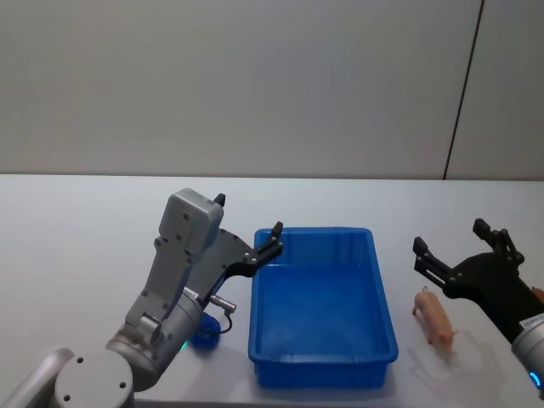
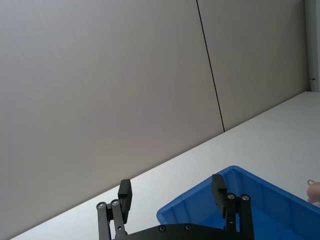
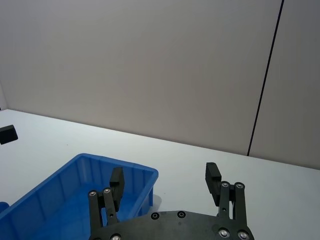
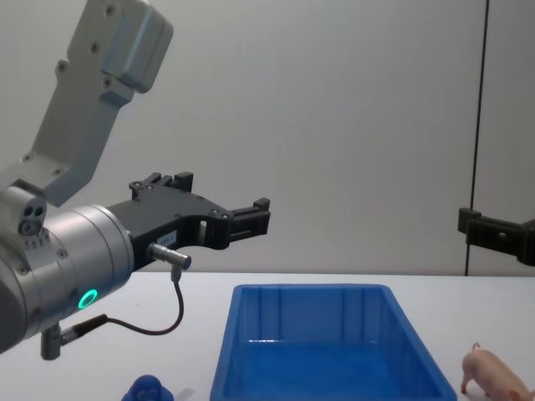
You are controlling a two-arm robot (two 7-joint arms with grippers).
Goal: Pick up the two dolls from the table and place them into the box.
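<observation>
No legible text; a white tag on the left gripper is unreadable.

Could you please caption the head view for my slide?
Left end effector and right end effector open beside the box; pig, blue doll outside.

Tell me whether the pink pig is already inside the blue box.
No, the pig is on the white table, outside the box and beside its right wall.

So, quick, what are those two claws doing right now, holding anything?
Left gripper: fingers open, holding nothing.
Right gripper: fingers open, holding nothing.
</observation>
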